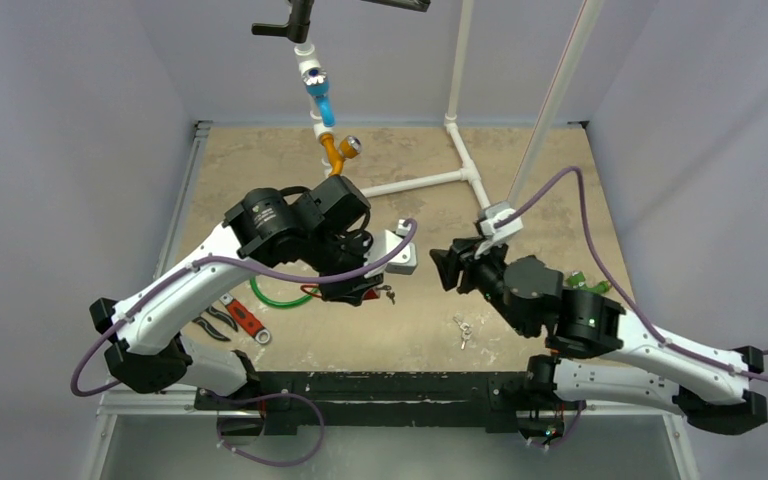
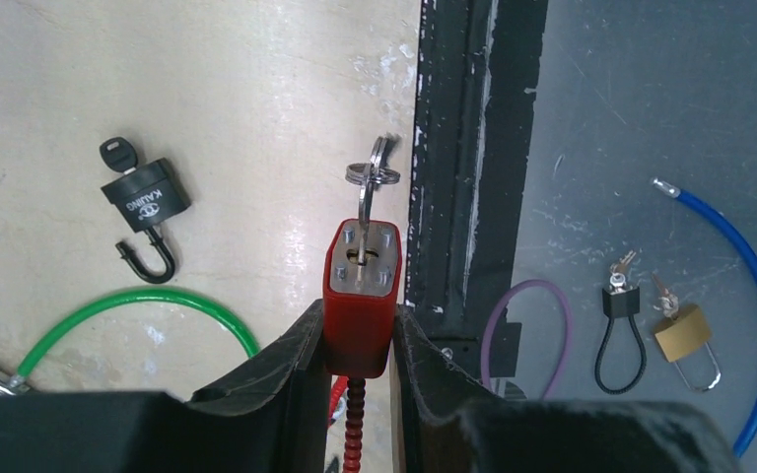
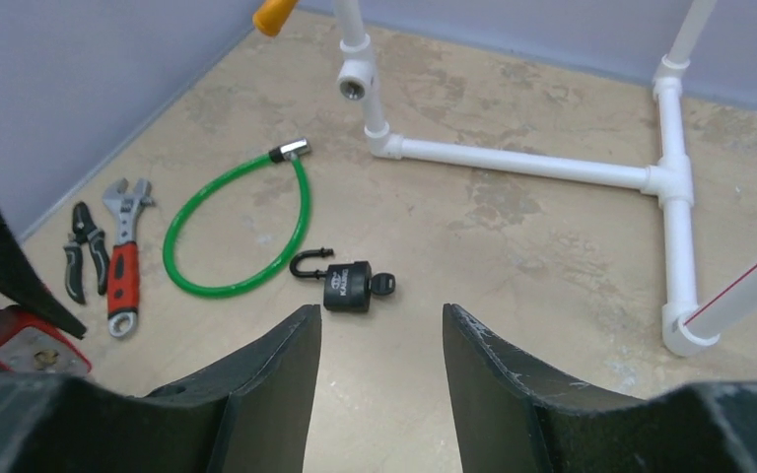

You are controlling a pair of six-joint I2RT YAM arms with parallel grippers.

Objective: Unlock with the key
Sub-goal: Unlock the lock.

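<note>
Your left gripper point(image 2: 359, 340) squeezes the red lock point(image 2: 359, 296) at the bottom middle of the frame with the key point(image 2: 365, 207) sticking out on top, so bring your right gripper point(image 3: 381, 340), open and empty, straight onto the key and turn it gently.

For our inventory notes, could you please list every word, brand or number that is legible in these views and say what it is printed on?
"KA..ING", middle letters blurred, above a round emblem: on the black padlock.
The same label in the right wrist view: too small to read.
Red padlock, brass padlock: no text visible.
</note>
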